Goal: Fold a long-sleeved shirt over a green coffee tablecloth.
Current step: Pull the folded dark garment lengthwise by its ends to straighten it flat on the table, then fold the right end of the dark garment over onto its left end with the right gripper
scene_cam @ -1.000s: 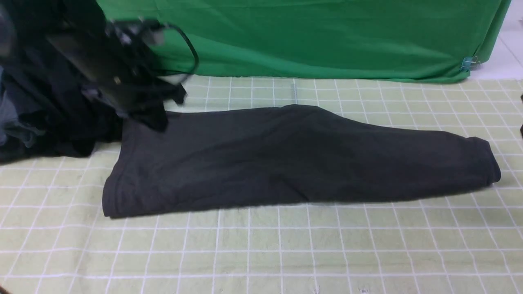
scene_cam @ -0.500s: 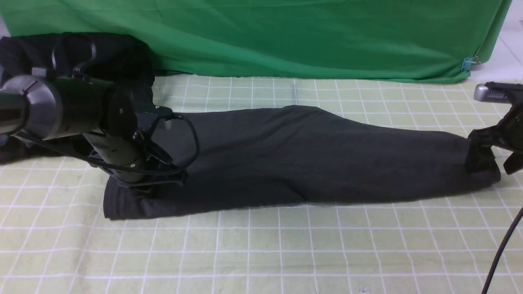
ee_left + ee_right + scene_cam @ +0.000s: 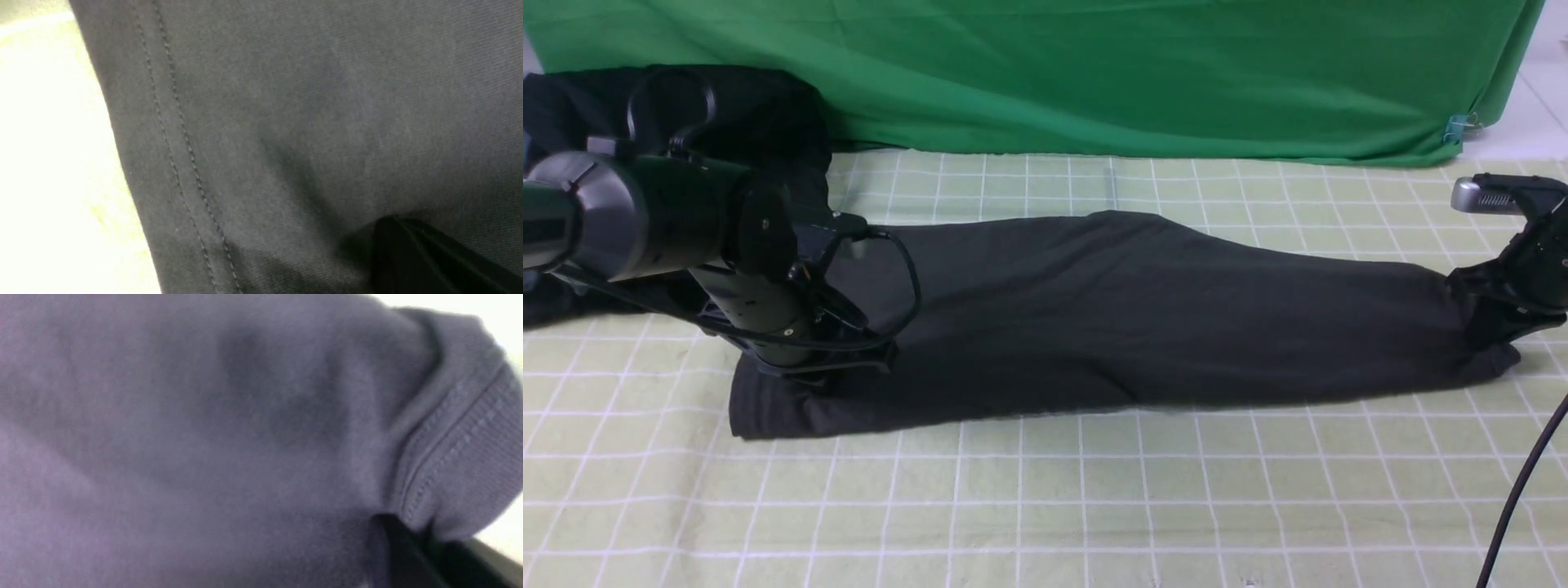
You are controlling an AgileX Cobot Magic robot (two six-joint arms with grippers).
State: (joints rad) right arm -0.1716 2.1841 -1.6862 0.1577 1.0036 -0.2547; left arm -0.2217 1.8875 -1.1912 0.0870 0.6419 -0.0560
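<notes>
Lifting is where this could fail: the large charcoal-grey cotton long-sleeved shirt [image 3: 1127,310] lies as a long folded band across the middle of the counter, parallel to its far edge, on the pale yellow-green tablecloth printed with thin white grid lines [image 3: 1045,506]. The right fingers [image 3: 408,559] are closed on the ribbed-edged end near the counter's right edge. They pinch only a small bunch, so the lower layers may stay down and the band could fall open when raised. The left fingers [image 3: 425,261] are closed and pressed into the hemmed end toward the left edge; whether any cloth sits between them I cannot tell, and an empty pinch would leave that end behind and skew the fold. The heap of black and grey-blue garments [image 3: 768,114] at the far left corner lies just behind the left arm [image 3: 670,216] and might snag, and the thin black cable [image 3: 1519,490] by the right edge could drag the cloth
</notes>
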